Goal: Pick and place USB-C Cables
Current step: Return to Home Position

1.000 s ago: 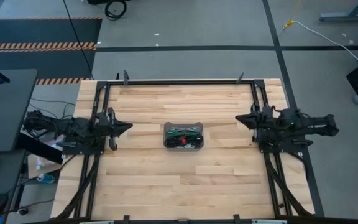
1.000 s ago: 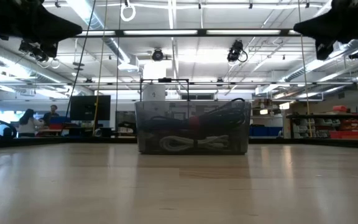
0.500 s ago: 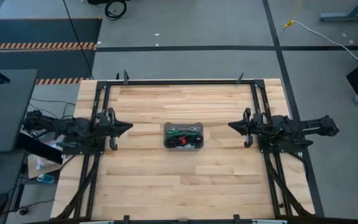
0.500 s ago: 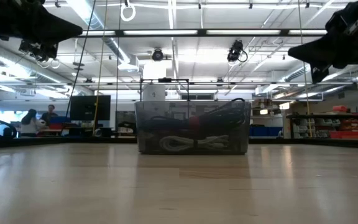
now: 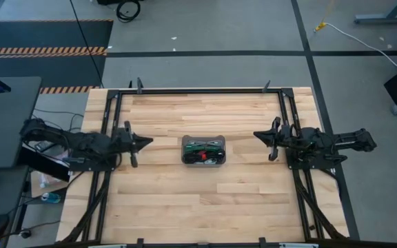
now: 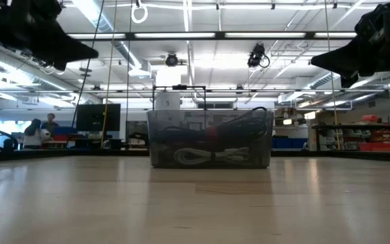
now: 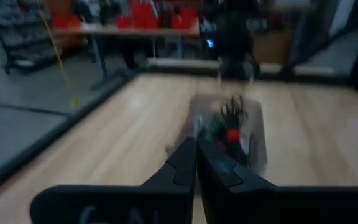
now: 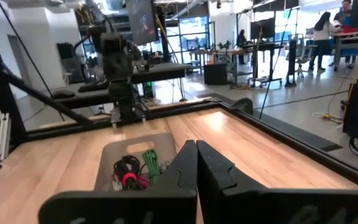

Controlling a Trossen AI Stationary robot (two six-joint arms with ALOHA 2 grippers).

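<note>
Both hands are closed on nothing. Our left hand [image 5: 145,142] hangs at the left-centre of the high view and our right hand [image 5: 256,136] at the right-centre, each pointing inward above the tabletop [image 5: 205,200]. Between them, at the frame's centre, sits the bin [image 5: 183,150] with the cables [image 5: 200,154] heaped inside, red and green showing among the black. Its long axis runs left to right, along the line joining our hands, about midway between them. We judge the sorting done. We see nothing between either hand and its own side. Black frame rails [image 5: 205,90] edge the tabletop.
</note>
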